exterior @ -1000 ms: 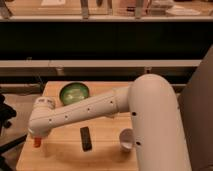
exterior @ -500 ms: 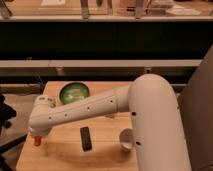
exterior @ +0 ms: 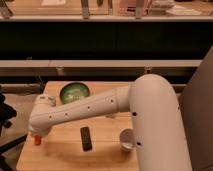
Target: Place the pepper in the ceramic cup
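The small orange-red pepper (exterior: 37, 141) shows at the left edge of the wooden table (exterior: 60, 152), just under the end of my arm. My gripper (exterior: 36, 135) is at the arm's lower left end, holding the pepper above the table and mostly hidden by the white wrist. The white ceramic cup (exterior: 127, 140) stands upright at the table's front right, close to the arm's big white elbow and well away from the pepper.
A wide green bowl (exterior: 75, 92) sits at the back of the table. A flat black bar-shaped object (exterior: 86, 138) lies in the middle front. A dark shelf unit stands behind the table, and a black chair base (exterior: 6, 120) is at the left.
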Robot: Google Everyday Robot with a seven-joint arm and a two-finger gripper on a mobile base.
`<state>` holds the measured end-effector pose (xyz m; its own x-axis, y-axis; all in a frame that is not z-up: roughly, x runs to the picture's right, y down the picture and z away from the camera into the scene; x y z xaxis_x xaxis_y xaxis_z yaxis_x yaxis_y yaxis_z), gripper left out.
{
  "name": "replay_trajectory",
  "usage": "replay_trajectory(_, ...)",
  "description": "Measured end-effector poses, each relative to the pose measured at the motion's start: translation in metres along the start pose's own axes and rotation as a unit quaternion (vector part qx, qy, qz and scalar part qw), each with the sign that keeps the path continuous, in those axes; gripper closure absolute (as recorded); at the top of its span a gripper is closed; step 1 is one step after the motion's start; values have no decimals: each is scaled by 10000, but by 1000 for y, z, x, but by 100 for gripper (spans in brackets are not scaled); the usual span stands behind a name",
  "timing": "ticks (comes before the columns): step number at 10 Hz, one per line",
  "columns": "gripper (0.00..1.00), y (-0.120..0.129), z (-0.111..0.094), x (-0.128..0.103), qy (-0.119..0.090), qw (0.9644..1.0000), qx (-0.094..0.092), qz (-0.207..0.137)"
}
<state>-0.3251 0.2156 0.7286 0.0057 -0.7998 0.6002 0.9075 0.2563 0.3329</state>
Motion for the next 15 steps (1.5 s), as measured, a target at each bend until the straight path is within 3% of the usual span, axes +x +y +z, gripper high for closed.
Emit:
replay_trajectory(4,97,3,-7,5,8,10000,16,45)
replay_trajectory(8,100,25,-24,15,102,9997,13,224)
replay_trajectory(11,100,23,-28,17,147,9995,38,287)
replay_trajectory(15,100,48,-47,24,240,9987,65,438)
